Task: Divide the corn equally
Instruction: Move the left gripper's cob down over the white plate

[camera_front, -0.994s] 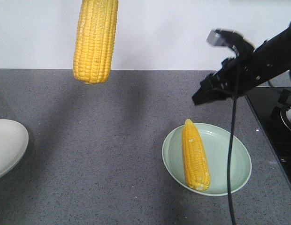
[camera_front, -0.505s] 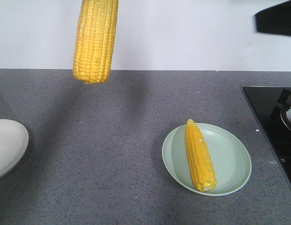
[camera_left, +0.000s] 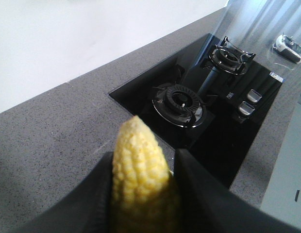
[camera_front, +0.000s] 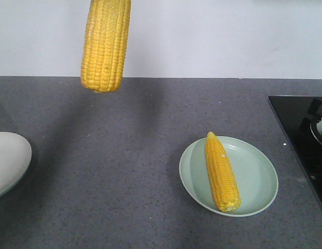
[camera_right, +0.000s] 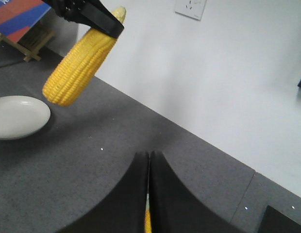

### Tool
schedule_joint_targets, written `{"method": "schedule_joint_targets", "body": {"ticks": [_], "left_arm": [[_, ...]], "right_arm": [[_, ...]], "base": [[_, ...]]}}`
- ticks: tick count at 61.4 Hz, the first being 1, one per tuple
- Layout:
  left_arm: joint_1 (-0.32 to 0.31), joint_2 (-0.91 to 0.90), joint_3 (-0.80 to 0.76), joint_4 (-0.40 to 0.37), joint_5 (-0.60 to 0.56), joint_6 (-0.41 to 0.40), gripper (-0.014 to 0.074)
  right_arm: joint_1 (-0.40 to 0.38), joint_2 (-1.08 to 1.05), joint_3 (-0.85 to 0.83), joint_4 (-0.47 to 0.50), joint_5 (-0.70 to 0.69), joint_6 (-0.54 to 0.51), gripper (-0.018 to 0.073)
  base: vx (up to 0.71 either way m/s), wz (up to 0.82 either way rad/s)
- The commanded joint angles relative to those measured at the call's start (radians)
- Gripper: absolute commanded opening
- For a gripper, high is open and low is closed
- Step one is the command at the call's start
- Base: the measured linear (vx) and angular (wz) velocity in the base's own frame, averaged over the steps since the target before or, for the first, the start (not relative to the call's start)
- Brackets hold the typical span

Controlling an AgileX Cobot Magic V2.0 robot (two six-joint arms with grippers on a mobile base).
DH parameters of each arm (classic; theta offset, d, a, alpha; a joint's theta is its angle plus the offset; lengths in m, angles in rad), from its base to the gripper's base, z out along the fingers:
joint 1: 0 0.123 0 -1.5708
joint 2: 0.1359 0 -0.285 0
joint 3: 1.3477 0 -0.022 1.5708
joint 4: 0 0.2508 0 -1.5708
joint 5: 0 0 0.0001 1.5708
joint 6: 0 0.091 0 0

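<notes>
Your left gripper (camera_left: 143,194) clenches a yellow corn cob (camera_front: 105,44) high above the grey speckled counter (camera_front: 114,171); your right gripper (camera_right: 148,194) is pressed closed, gripping nothing.

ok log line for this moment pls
left gripper: shut on raised cob | right gripper: shut, empty | green plate: one cob | white plate: empty

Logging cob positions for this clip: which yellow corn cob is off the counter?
The yellow corn cob hanging upper left, clamped in the left gripper; the other cob lies on the pale green plate.
</notes>
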Motion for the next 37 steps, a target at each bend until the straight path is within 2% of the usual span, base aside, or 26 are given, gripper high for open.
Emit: {"method": "schedule_joint_targets", "body": {"ticks": [1,20,27,33,37], "left_arm": [[0.001,-0.041,-0.023,-0.049,-0.027,-0.005,-0.0008],[0.001,-0.041,-0.023,-0.056,-0.027,-0.005,-0.0008],[0.001,-0.042,-0.023,-0.033,-0.027,-0.005,-0.0008],[0.001,-0.056,-0.023,0.070,-0.027,-0.005,-0.0008],[0.001,-0.073,-0.023,0.217,-0.026,-0.006,-0.0008]], "right_arm": [[-0.003,0.008,-0.018,-0.007,-0.053,0.004,-0.0004],[-0.003,0.008,-0.018,-0.008,-0.047,0.004,-0.0004],[-0.003,0.008,-0.018,-0.008,-0.044,0.004,-0.0004],[-0.003,0.008,-0.018,-0.008,-0.035,0.004,-0.0004],[-0.003,0.008,-0.018,-0.008,-0.027,0.004,-0.0004]], "base": [[0.00,0.00],[0.00,0.00],[0.00,0.00],[0.00,0.00],[0.00,0.00]]}}
